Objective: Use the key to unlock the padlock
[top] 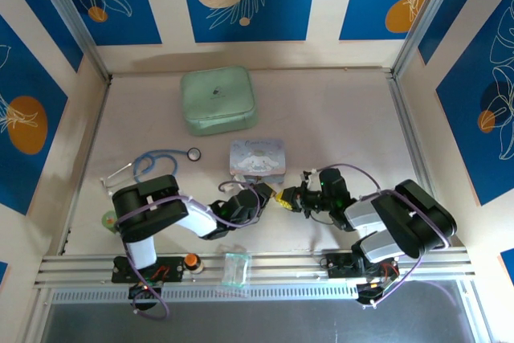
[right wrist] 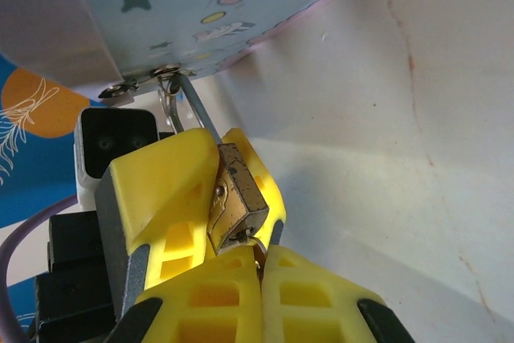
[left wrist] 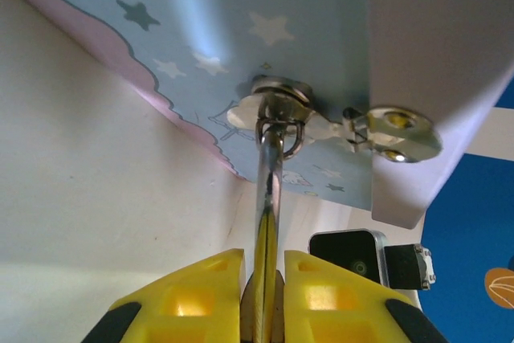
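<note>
So right now both hands meet in the middle of the surface (top: 345, 118), just in front of the lavender tin (top: 257, 154) with the cartoon print. The padlock (right wrist: 237, 198) hangs off the tin's clasp (left wrist: 281, 98): its thin silvery shackle (right wrist: 197, 114) runs up and hooks through the little ring there, and the brass body sits below it, tilted. My left hand (left wrist: 263, 261) is pinching the padlock, yellow fingers (left wrist: 201, 287) clamped on either side of it, and from the left wrist cam I see the lock edge-on, going straight up to the clasp. My right hand (right wrist: 259, 261) is right under the padlock's bottom end with its fingertips pressed together, basically touching the lock body. There's a thin dark sliver between those tips that I think is the key (right wrist: 258, 251), but it's too small and too buried for me to be sure, and I can't tell if it's in the keyhole. From the top cam the two hands are nose to nose, nearly touching, with the tin just behind them. Other stuff on the surface: a mint-green case (top: 218, 100) well behind the tin, a blue stethoscope (top: 152, 162) off to the left, and an orange bottle (top: 191, 260) down by the left arm's base.
</note>
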